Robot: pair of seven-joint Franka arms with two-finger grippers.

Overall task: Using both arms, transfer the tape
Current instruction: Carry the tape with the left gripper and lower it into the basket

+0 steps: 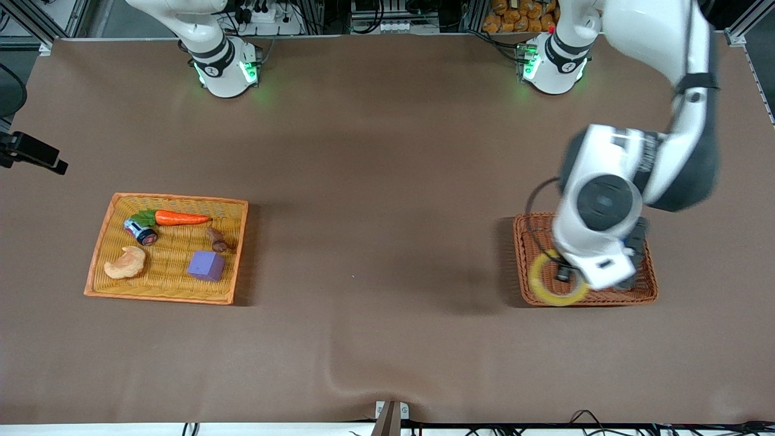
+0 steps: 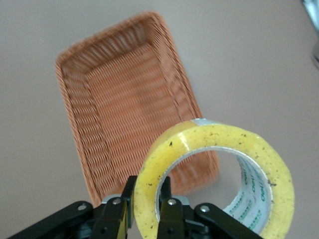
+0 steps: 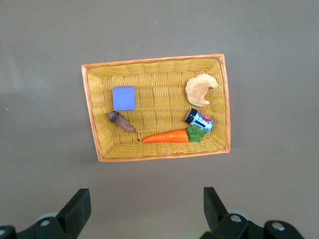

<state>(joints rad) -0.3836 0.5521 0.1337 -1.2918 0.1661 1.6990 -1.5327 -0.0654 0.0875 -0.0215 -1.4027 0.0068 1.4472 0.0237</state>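
Yellow tape (image 2: pixel 214 144) in left gripper (image 2: pixel 144 209), seemingly airborne

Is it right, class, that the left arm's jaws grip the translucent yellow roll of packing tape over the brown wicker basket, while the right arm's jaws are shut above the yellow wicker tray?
One slip: the right gripper is open, per the right wrist view. The left gripper does grip the translucent yellow roll of packing tape over the brown wicker basket; the yellow wicker tray lies below the right one.
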